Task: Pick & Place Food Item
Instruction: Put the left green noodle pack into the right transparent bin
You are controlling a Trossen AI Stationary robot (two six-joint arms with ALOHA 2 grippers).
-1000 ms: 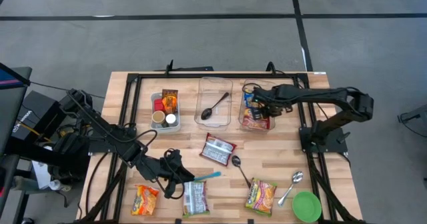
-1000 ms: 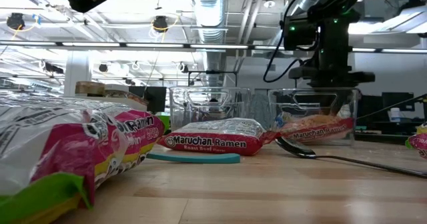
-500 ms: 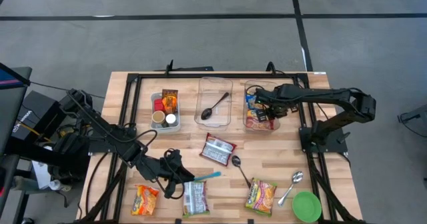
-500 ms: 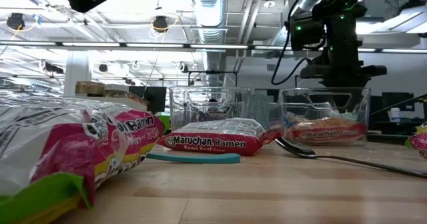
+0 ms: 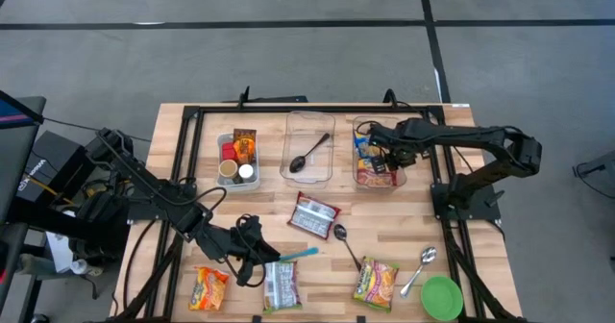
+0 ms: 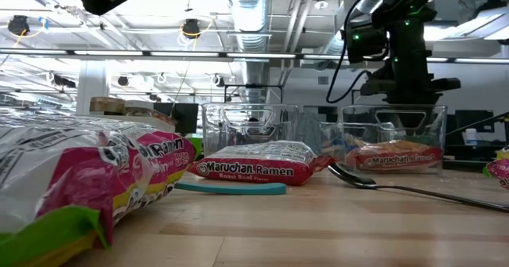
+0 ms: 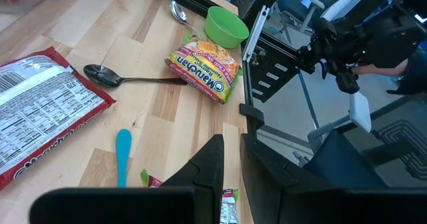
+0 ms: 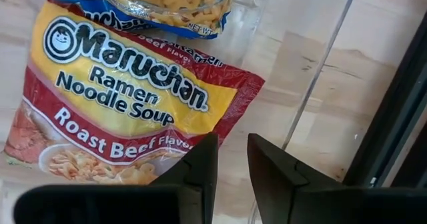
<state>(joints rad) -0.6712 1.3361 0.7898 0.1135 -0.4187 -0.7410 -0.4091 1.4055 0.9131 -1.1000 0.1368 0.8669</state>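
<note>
The right fingers (image 8: 230,163) stand a narrow gap apart and grasp nothing; their tips hover above the corner of the red-and-yellow Maruchan roast beef ramen packet (image 8: 120,111). That packet lies flat inside the clear plastic right-hand bin (image 5: 356,131), with a blue noodle packet (image 8: 133,4) just beside it. In the high view the right gripper (image 5: 394,157) sits over this bin at about 1 o'clock on the wooden worktop (image 5: 452,236), and the right arm reaches in from 3 o'clock.

The left fingers (image 7: 230,164) are nearly closed, with only a slim gap between them, and hold nothing. The left gripper (image 5: 252,249) hangs at about 7 o'clock on the worktop, just above a silver-backed ramen packet (image 5: 282,285) and near a teal plastic spatula (image 5: 300,254).

The clear plastic centre bin (image 5: 309,174) holds a black spoon (image 5: 307,154). The clear left-hand bin (image 5: 223,140) holds small jars and cups. A red ramen packet (image 5: 314,214) lies at the worktop's centre, with a dark metal spoon (image 5: 344,243) at its 5 o'clock. A yellow-and-pink ramen packet (image 5: 376,281) lies at 5 o'clock, near a silver spoon (image 5: 420,268) and a green round bowl (image 5: 442,296). An orange ramen packet (image 5: 209,288) lies at 7 o'clock.
</note>
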